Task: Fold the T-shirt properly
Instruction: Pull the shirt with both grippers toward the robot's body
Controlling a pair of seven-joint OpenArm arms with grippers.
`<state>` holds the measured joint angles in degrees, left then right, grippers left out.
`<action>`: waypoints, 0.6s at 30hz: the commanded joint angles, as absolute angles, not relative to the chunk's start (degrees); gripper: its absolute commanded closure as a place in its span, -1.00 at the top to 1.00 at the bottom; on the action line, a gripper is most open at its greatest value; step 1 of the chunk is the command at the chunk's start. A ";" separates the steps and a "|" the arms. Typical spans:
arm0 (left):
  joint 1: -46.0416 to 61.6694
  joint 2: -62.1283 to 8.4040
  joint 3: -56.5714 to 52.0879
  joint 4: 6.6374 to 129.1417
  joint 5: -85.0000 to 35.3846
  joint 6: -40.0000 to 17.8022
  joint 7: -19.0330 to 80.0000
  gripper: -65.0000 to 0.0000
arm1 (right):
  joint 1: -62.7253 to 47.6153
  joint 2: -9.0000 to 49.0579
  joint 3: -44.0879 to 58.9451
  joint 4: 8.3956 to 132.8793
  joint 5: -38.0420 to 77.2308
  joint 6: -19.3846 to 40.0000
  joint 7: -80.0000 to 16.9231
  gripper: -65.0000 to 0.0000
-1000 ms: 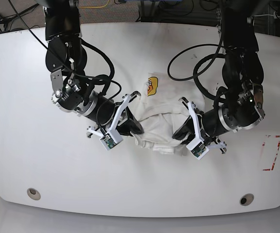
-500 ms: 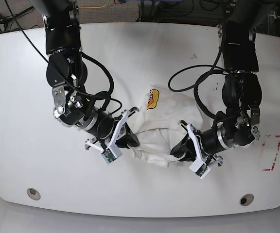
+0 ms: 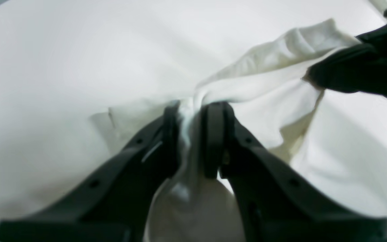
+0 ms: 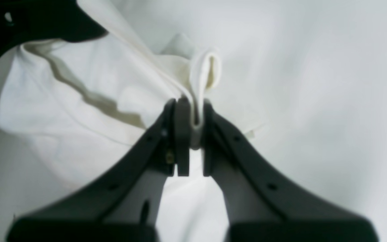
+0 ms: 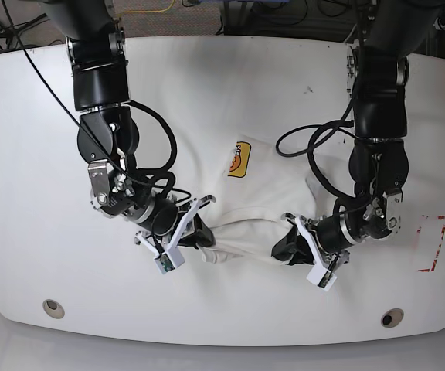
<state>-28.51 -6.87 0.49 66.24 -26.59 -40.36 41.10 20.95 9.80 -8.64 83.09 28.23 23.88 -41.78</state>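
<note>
Your cream, wrinkled cotton T-shirt [image 5: 257,197] is limp and light — it sags between grips. Left gripper [image 3: 190,141] and right gripper [image 4: 190,129] both pinch bunched hem; regrasp flat corners.

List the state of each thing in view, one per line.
T-shirt: bunched and wrinkled, near edge stretched between both grippers, yellow-orange patch facing up.
Left gripper: closed on a fold of the T-shirt.
Right gripper: shut on a looped fold of the T-shirt.
Table: white, carrying the T-shirt.
</note>
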 commanded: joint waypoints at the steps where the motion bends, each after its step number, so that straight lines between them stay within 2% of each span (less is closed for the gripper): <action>1: -29.93 -7.34 2.33 67.38 -27.56 -40.00 35.82 -0.67 | 24.04 10.15 -8.22 78.55 27.91 23.43 -37.85 -0.99; 4: -30.11 -7.69 4.53 67.38 -27.65 -40.00 35.47 -0.67 | 25.36 10.15 -8.22 74.68 27.91 23.43 -35.82 -0.92; 6: -30.11 -7.96 4.97 67.74 -27.74 -40.00 35.47 -0.67 | 26.77 10.15 -8.22 71.52 27.91 23.34 -35.47 -0.72; 13: -30.37 -11.38 5.32 68.35 -27.74 -40.00 35.47 -0.67 | 30.90 7.96 -8.22 63.60 27.65 22.81 -35.30 0.30; 16: -30.29 -13.14 5.32 70.55 -27.65 -40.00 35.47 -0.67 | 30.99 7.69 -8.22 63.16 26.59 22.81 -35.30 0.62; 18: -30.20 -13.93 5.32 71.60 -27.65 -40.00 35.47 -0.67 | 30.90 7.69 -8.22 63.87 26.42 22.81 -35.38 0.71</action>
